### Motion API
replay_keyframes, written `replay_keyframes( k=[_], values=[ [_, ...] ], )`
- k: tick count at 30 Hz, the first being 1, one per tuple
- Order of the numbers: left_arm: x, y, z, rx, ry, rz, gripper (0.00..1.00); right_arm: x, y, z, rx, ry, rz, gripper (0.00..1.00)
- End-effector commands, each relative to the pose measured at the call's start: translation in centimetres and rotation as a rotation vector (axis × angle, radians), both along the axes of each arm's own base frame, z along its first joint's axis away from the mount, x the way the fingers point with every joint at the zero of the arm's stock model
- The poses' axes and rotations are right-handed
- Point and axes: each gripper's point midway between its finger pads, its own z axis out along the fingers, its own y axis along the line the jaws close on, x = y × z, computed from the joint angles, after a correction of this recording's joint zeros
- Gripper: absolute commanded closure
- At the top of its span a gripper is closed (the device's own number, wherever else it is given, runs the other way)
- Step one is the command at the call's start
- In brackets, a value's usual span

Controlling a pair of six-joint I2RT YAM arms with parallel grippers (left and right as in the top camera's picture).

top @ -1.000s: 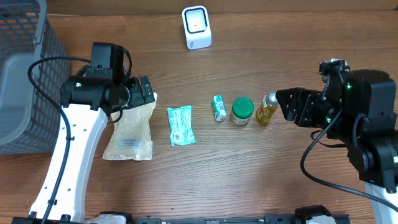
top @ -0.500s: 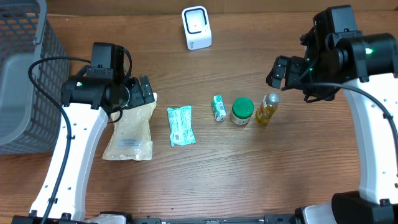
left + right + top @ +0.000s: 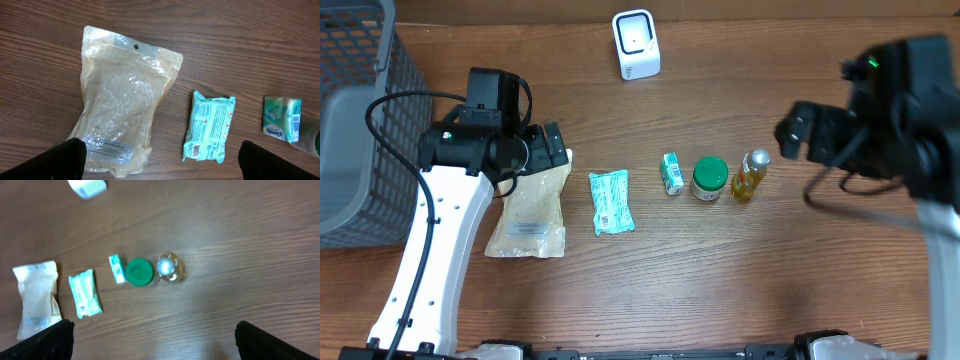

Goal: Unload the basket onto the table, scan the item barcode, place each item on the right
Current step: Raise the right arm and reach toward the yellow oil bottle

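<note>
Wooden table [image 3: 720, 280] carries a white scanner [image 3: 636, 44] at its far edge. Across the middle lies a spaced row: yellow bottle [image 3: 750, 174], green-lidded jar [image 3: 709, 179], small green box [image 3: 671, 173], teal packet [image 3: 611, 202], clear pouch [image 3: 528, 210]. The left gripper [image 3: 555, 150] hovers over the pouch's top, jaws apart, empty. The right gripper [image 3: 800, 130], blurred near the right edge, is spread wide, holding nothing.
</note>
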Motion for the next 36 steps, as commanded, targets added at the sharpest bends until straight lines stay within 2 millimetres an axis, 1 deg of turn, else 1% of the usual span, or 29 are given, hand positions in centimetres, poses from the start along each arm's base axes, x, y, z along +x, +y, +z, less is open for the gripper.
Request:
replay_keyframes(
  k=[1, 5, 8, 9, 11, 14, 17, 21, 25, 29, 31, 33, 36],
  values=[
    [0.2, 0.2, 0.3, 0.008, -0.01, -0.001, 0.01, -3.5, -1.6, 4.5, -0.023, -0.181, -0.044, 0.0],
    [0.2, 0.2, 0.3, 0.008, -0.01, -0.001, 0.0, -8.1, -4.0, 7.8, -0.044, -0.35, -0.158, 0.0],
    [0.2, 0.2, 0.3, 0.008, -0.01, -0.001, 0.01, -11.5, -5.5, 9.6, -0.05, -0.467, -0.221, 0.0],
    [0.2, 0.2, 0.3, 0.008, -0.01, -0.001, 0.0, -13.5, -6.0, 10.4, -0.046, -0.527, -0.235, 0.0],
    [0.2, 0.2, 0.3, 0.008, -0.01, -0.001, 0.01, -15.3, -6.3, 11.0, -0.036, -0.578, -0.241, 0.0],
    [0.2, 0.2, 0.3, 0.008, -0.01, -0.001, 0.0, -16.6, -6.5, 11.2, -0.027, -0.612, -0.243, 0.0],
    [0.2, 0.2, 0.3, 0.008, -0.01, -0.001, 0.01, -16.9, -6.5, 11.2, -0.026, -0.614, -0.243, 0.0],
    [0.2, 0.2, 0.3, 0.008, -0.01, -0.001, 0.0, -15.5, -6.3, 10.2, -0.033, -0.585, -0.24, 0.0],
    [0.2, 0.2, 0.3, 0.008, -0.01, -0.001, 0.0, -12.6, -5.1, 7.7, -0.016, -0.522, -0.203, 0.0],
    [0.2, 0.2, 0.3, 0.008, -0.01, -0.002, 0.0, -8.5, -3.6, 4.4, 0.014, -0.468, -0.159, 0.0],
    [0.2, 0.2, 0.3, 0.008, -0.01, -0.001, 0.01, -6.3, -2.8, 2.4, 0.029, -0.428, -0.136, 0.0],
    [0.2, 0.2, 0.3, 0.008, -0.01, -0.001, 0.0, -4.0, -1.9, 0.3, 0.043, -0.357, -0.111, 0.0],
    [0.2, 0.2, 0.3, 0.008, -0.01, -0.002, 0.0, -0.7, -0.3, -2.6, 0.044, -0.178, -0.046, 0.0]
  ],
)
